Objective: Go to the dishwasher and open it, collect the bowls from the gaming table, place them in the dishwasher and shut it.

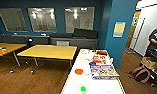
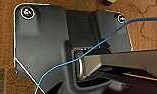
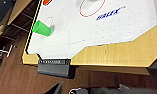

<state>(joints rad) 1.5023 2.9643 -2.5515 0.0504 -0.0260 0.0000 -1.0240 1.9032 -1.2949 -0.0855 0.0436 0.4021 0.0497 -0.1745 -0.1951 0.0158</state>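
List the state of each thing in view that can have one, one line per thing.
Small bright green plastic bowl: on the long white-topped gaming table, near its end, standing upright, empty.
Shallow red-orange plastic bowl: upright on the same table, farther along, apart from the green one.
Colourful flat game box: lying flat, closed.
Square yellow-topped table: standing beside the gaming table.
Brown backpack: slumped on the wooden floor.

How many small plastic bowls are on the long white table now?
2. The red-orange bowl sits near the table's left edge, halfway along. The green bowl stands closer to the robot, at the near end. Boxes farther along the white table might hide others.
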